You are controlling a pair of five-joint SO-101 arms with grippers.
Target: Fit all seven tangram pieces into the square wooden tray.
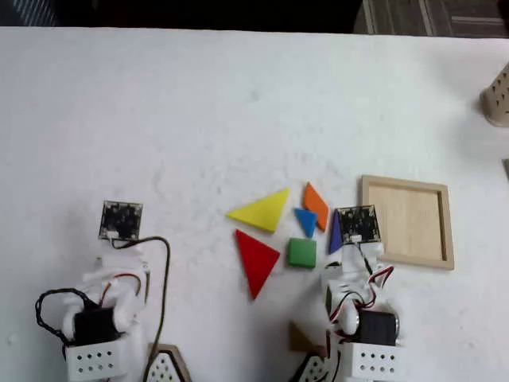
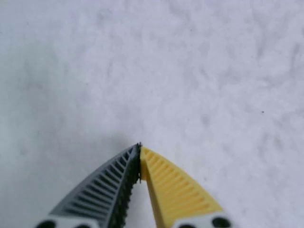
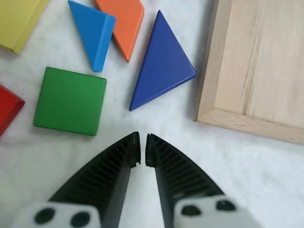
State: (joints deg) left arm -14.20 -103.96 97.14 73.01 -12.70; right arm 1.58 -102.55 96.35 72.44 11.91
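Note:
The square wooden tray (image 1: 445, 225) lies empty at the right. Left of it lie a yellow triangle (image 1: 262, 211), an orange parallelogram (image 1: 316, 205), a small light-blue triangle (image 1: 305, 220), a dark-blue triangle (image 1: 336, 232), a green square (image 1: 301, 252) and a red triangle (image 1: 256, 259). A brown piece (image 1: 301, 338) shows partly beside the right arm's base. My right gripper (image 3: 143, 142) is shut on nothing, just short of the dark-blue triangle (image 3: 161, 64), between the green square (image 3: 70, 99) and the tray's corner (image 3: 209, 114). My left gripper (image 2: 139, 148) is shut over bare white table, far left of the pieces.
The left arm (image 1: 121, 221) and right arm (image 1: 356, 227) stand along the table's near edge. A tan perforated object (image 1: 497, 99) sits at the far right edge. The white table stretches open behind the pieces and between the arms.

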